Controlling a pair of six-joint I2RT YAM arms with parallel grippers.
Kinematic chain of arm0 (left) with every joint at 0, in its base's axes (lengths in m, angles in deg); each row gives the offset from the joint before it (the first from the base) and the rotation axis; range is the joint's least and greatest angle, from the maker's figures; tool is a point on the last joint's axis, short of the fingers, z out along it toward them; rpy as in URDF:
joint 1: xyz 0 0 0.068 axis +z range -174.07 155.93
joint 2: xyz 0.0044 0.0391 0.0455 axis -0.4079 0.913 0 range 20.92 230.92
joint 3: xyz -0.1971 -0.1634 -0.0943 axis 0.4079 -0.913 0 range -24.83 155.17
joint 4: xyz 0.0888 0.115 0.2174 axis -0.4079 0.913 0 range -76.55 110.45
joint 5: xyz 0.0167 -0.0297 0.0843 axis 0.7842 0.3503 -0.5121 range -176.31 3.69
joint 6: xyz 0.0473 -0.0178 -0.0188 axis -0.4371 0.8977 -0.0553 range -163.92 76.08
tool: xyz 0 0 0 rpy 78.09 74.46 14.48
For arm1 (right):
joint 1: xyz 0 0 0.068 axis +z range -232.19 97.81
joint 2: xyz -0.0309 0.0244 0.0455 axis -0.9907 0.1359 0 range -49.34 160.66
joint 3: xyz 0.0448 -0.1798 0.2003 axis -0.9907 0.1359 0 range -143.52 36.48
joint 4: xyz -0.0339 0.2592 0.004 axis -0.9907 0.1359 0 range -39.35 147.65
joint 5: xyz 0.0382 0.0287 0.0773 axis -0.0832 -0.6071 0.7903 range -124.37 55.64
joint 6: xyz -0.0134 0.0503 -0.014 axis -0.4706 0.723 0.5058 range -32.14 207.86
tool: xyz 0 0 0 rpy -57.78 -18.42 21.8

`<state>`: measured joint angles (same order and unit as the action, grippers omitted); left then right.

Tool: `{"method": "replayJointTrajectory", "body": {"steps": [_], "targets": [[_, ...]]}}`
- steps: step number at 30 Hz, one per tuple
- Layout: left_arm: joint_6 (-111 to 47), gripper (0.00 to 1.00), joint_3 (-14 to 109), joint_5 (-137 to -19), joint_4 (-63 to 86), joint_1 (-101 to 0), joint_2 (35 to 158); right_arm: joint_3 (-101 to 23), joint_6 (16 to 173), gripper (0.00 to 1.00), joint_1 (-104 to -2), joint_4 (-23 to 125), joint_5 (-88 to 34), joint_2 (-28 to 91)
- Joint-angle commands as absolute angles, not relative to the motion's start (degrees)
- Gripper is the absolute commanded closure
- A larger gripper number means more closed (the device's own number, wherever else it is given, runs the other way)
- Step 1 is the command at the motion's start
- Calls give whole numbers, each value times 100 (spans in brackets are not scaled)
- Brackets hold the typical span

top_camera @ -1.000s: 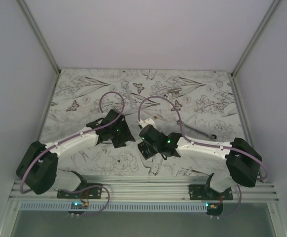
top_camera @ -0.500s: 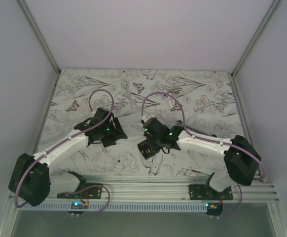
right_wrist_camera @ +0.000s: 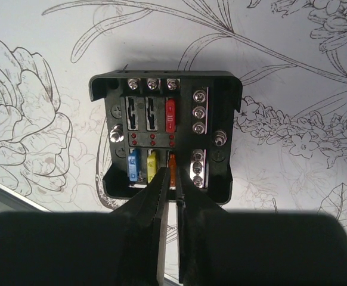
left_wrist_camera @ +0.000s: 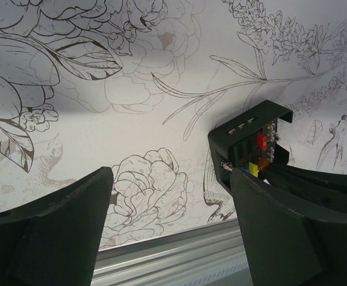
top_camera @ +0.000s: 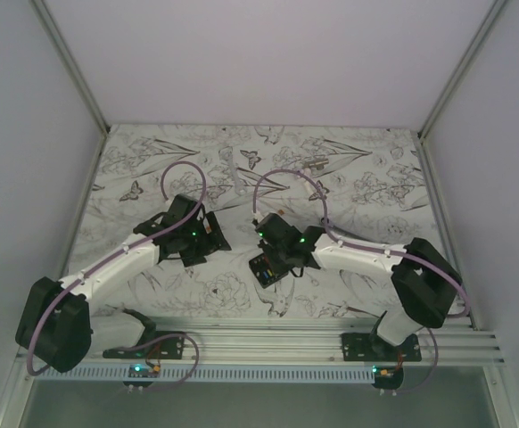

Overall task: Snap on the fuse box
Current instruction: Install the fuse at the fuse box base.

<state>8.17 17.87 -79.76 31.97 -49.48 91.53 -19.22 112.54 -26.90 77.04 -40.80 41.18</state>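
Right gripper pinched on orange fuse in fuse box, left gripper spread and empty; hazard: unbraced box may skid, seating fuse crooked

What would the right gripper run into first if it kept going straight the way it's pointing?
The right gripper would meet the orange fuse between its fingers, then the fuse box holding it, though depth is unclear.

I see the small black square plastic fuse box lying flat, face up, on the floral worktop, centre, near side; red, blue, yellow fuses and an orange fuse seated.
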Motion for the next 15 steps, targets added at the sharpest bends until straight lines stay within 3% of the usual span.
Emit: {"method": "replayJointTrajectory", "body": {"steps": [1, 8, 15], "targets": [[697, 17, 1681, -7901, 3410, -4886, 9167, -2113, 11268, 89, -2726, 7774, -3995, 4278], [662, 17, 1683, -7903, 3402, -4860, 9191, -2184, 11246, 100, -2726, 8014, -3965, 4462], [644, 17, 1682, -7926, 3399, -4851, 9221, -2268, 11151, 100, -2632, 8429, -4137, 4823]]}}
